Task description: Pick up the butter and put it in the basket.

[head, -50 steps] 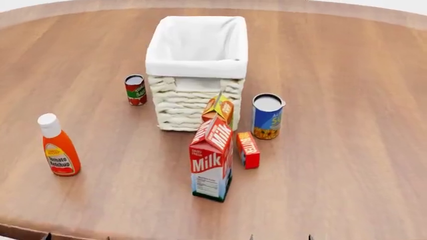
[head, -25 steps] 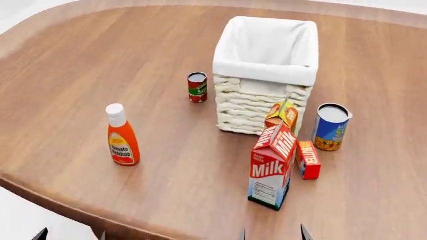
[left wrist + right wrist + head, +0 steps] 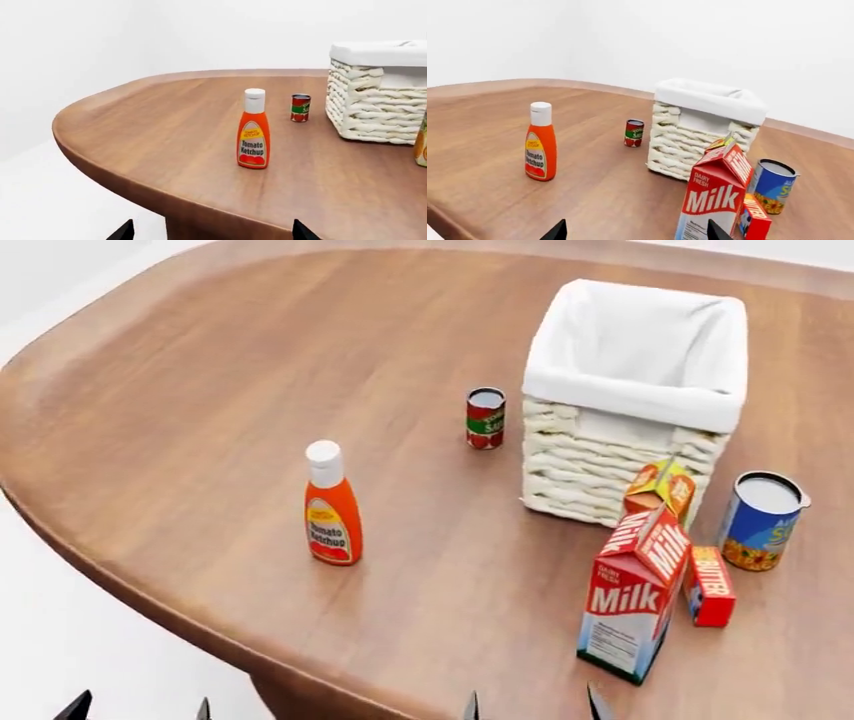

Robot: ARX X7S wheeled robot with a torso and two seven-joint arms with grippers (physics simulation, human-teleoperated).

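Note:
The butter (image 3: pixel 710 586) is a small red-orange box standing on the table just right of the milk carton (image 3: pixel 635 594); it also shows in the right wrist view (image 3: pixel 754 218). The cream wicker basket (image 3: pixel 603 465) with a white liner stands behind them and shows in the right wrist view (image 3: pixel 684 142) and the left wrist view (image 3: pixel 373 112). Only dark fingertips of my left gripper (image 3: pixel 138 708) and right gripper (image 3: pixel 531 706) show at the near table edge. Both are open and empty, well short of the butter.
A ketchup bottle (image 3: pixel 330 505) stands left of centre. A small red-green can (image 3: pixel 486 418) stands left of the basket. An orange juice carton (image 3: pixel 663 487) leans at the basket's front. A blue can (image 3: pixel 762 507) stands at the right. The curved table edge (image 3: pixel 160 610) runs near left.
The head view has swung left: everything on the table has shifted to the right in the picture and more of the table's left edge shows. The objects themselves have not moved.

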